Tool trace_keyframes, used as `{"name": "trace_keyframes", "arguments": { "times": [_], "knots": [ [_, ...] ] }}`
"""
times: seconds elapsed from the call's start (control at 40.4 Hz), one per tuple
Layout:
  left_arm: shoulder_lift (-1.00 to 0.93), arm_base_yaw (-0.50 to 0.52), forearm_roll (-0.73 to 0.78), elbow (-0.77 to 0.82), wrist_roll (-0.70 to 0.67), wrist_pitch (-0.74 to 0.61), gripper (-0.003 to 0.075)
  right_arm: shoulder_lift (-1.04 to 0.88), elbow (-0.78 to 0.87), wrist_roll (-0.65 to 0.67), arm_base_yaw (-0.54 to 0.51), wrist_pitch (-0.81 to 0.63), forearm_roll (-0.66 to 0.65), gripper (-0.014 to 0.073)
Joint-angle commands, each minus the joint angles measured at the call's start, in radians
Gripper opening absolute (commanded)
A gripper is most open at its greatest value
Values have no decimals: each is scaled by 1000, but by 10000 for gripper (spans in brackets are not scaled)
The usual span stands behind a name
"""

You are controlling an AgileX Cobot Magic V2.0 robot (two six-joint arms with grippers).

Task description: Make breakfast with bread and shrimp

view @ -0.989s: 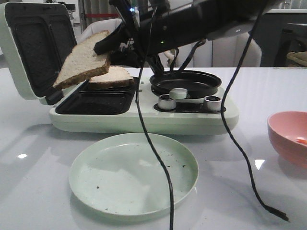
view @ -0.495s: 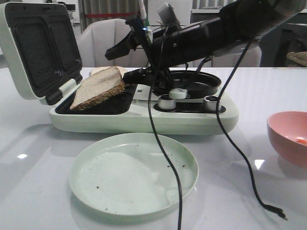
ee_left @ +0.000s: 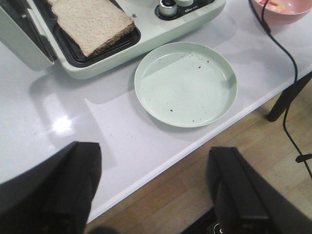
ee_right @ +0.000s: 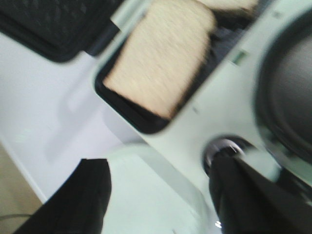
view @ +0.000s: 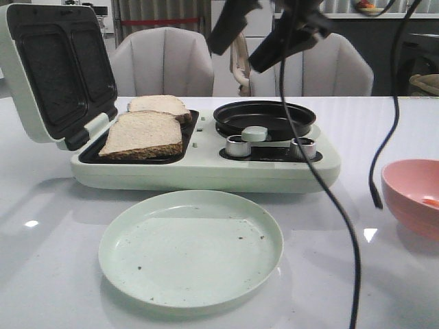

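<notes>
Two bread slices lie in the open sandwich maker's black tray: the near one (view: 142, 133) flat at the front, the far one (view: 159, 105) behind it. The near slice also shows in the left wrist view (ee_left: 92, 22) and, blurred, in the right wrist view (ee_right: 163, 56). My right gripper (view: 257, 35) is open and empty, high above the maker's black pan (view: 264, 116). My left gripper (ee_left: 153, 195) is open and empty over the table's front edge. An orange bit of shrimp (view: 430, 201) shows in the pink bowl (view: 405, 188) at the right.
The pale green sandwich maker (view: 206, 170) has its lid (view: 55, 68) standing open at the left and two knobs (view: 239, 145) at the front. An empty green plate (view: 192, 247) sits before it. Black cables (view: 329, 205) hang across the right half.
My right gripper let go of the bread slice, which now lies flat in the near tray. The gripper rose up and to the right, open.
</notes>
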Motion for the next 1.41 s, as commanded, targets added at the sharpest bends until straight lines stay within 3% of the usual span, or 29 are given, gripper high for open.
{"name": "trace_keyframes", "arguments": {
  "times": [0.0,0.297,0.643,0.767,1.162,1.385],
  "knots": [
    [4,-8,32,-24,-5,-68,510,-167,29,105,5,4,-157,538],
    [4,-8,32,-24,-5,-66,510,-522,344,122,5,-35,-239,538],
    [4,-8,32,-24,-5,-66,510,-801,671,378,5,-24,-468,538],
    [4,-8,32,-24,-5,-66,510,-875,757,407,5,-43,-486,538],
    [8,-8,68,-24,-5,-55,510,-949,815,407,5,-47,-473,538],
    [100,-4,171,-32,-28,92,509,-949,815,407,5,-48,-473,538]
  ]
}}
